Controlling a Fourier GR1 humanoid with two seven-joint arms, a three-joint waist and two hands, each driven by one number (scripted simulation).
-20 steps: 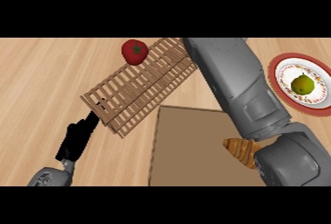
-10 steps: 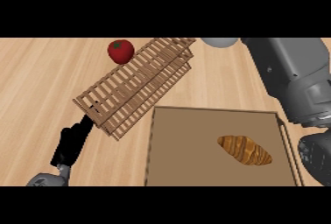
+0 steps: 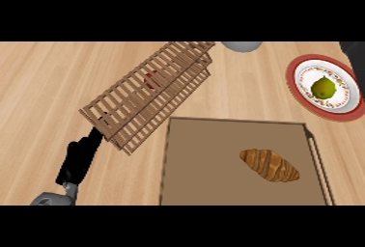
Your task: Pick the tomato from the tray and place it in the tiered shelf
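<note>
Landmark: you can place everything from the brown tray [image 3: 206, 164], which fills the lower middle of the head view on the wooden counter [image 3: 43, 87].

Tomato: you see it only as a red patch [image 3: 151, 80] showing through the slats of the shelf, up and to the left of the tray — it is not on the tray. How deep it sits among the tiers you cannot tell.

Shelf: the slatted wooden shelf [image 3: 146, 99] runs on a slant from the tray's upper left corner up toward the top edge of the view; its lower end lies just beside that corner.

Pastry: a brown croissant [image 3: 269, 164] lies on the tray, in its right half.

Plate: up and to the right of the tray, well apart from it, you have a red-rimmed plate [image 3: 343, 103] with a green pear [image 3: 323, 88] on it.

Left hand: the black left hand [image 3: 77, 159] shows left of the tray, near the shelf's lower end, fingers reaching into it, seemingly holding the shelf.

Right hand: you get only a dark sliver at the view's upper right corner, above the plate — whether it is the hand, and how its fingers stand, you cannot tell.
</note>
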